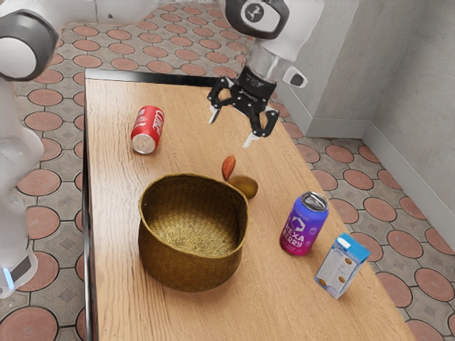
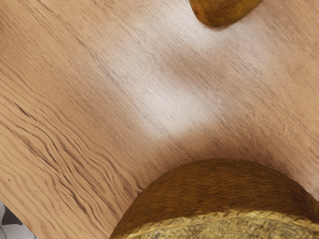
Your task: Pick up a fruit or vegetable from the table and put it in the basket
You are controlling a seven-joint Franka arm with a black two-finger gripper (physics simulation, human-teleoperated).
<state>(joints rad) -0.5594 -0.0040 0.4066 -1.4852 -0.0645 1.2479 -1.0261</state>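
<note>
In the exterior view the claw [image 1: 231, 128] is hanging spread, grasping nothing. Toward six o'clock, the orange-red piece [image 1: 228, 168] is crowding the brown fruit [image 1: 244, 186], so closing fingers could be nudging one away. Toward the fruit's half past seven, the basket [image 1: 192, 270] is standing near, its rim risking a bump, and is showing bare weave inside. At four o'clock, the purple can [image 1: 303, 226] is hiding its contents.
</note>
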